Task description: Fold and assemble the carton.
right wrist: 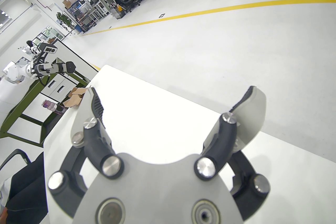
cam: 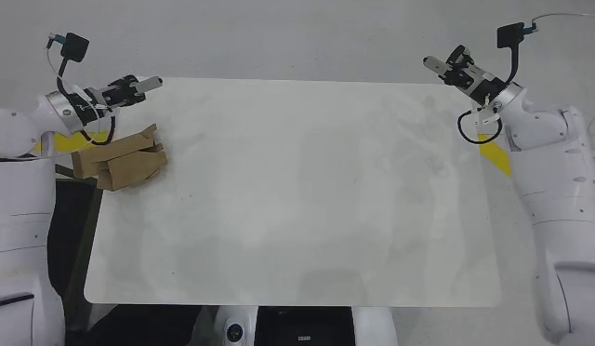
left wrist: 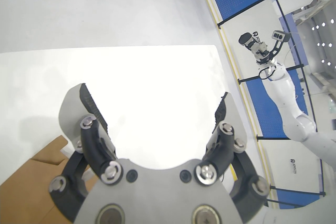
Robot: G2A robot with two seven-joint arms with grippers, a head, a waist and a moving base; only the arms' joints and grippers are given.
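The carton (cam: pixel 121 160) lies across the left edge of the worktop (cam: pixel 297 206), at the middle left of the frame. My left pincer (cam: pixel 154 83) hangs near it in the upper left. My right pincer (cam: pixel 430 63) hangs in the upper right, well apart.

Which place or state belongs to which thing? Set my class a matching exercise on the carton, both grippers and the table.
Things:
1 carton
2 left gripper
3 right gripper
4 table

Descriptions:
a open, at the corner far from the carton
b white
c brown, at the table's edge
d open, close to the carton

Pairs: 1-c, 2-d, 3-a, 4-b
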